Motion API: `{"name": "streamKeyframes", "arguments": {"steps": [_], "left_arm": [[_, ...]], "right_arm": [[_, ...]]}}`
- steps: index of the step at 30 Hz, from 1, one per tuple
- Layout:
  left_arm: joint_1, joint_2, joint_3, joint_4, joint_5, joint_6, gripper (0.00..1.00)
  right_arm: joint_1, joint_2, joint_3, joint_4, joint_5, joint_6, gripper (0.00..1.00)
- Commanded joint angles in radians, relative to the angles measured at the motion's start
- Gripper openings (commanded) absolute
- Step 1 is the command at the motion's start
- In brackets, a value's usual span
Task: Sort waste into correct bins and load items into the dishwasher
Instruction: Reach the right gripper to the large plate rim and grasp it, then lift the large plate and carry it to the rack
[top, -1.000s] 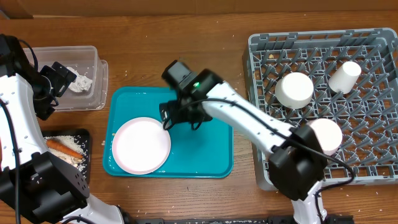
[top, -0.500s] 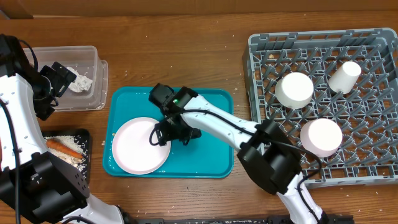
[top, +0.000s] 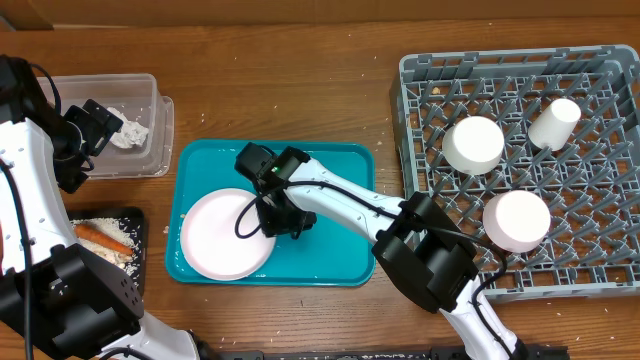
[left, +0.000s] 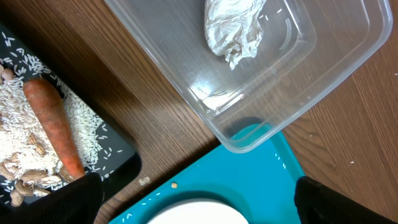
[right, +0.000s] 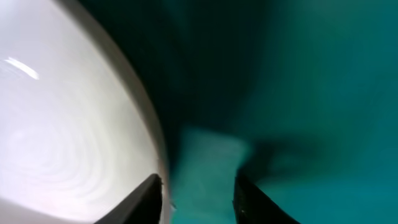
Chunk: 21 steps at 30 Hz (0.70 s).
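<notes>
Step in hand, by judgement: pickup of plate for loading into rack. Waste apparently sorted: tissue in clear tub, carrot and rice in black tray. Already in rack: bowl, cup, dish, seemingly bottom-up. Plate apparently the last item to load.

Plate: flat on left half of teal tray, well left of rack.

Right gripper: down at plate's right rim, low over tray. In wrist view, fingers part-way apart, strip of tray between them, plate rim right at inner edge of one finger. Pinched on rim or merely beside it: cannot tell. No lift evident.

Left gripper: jaws wide apart, empty, hovering beside tub, well away from plate.

Next move, judged: work one finger under rim, other on top; close firmly; raise and tilt plate; carry right; stand on edge between pegs in a free part of rack, probably its left side. Risk: little purchase on a smooth plate lying flat; could slide left rather than lift, or slip from pinch in transit. Keep clear of bowl and dish on approach to rack.
</notes>
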<state>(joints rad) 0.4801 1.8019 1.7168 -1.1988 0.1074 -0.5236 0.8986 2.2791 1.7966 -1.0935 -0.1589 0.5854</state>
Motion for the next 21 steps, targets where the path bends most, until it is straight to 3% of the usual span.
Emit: {"name": "streamKeyframes", "arguments": {"steps": [1, 7, 12, 18, 21], "left_arm": [[0.004, 0.012, 0.006, 0.003, -0.014, -0.007, 1.0], [0.004, 0.012, 0.006, 0.003, -0.014, -0.007, 1.0], [0.004, 0.012, 0.006, 0.003, -0.014, -0.007, 1.0], [0.004, 0.012, 0.006, 0.003, -0.014, -0.007, 1.0], [0.004, 0.012, 0.006, 0.003, -0.014, -0.007, 1.0]], "right_arm": [[0.004, 0.02, -0.003, -0.018, 0.079, 0.045, 0.22], [0.003, 0.019, 0.027, -0.052, 0.08, 0.067, 0.04], [-0.01, 0.011, 0.118, -0.146, 0.097, 0.081, 0.04], [-0.056, -0.051, 0.275, -0.424, 0.396, 0.229, 0.04], [-0.104, -0.105, 0.35, -0.534, 0.454, 0.238, 0.04]]}}
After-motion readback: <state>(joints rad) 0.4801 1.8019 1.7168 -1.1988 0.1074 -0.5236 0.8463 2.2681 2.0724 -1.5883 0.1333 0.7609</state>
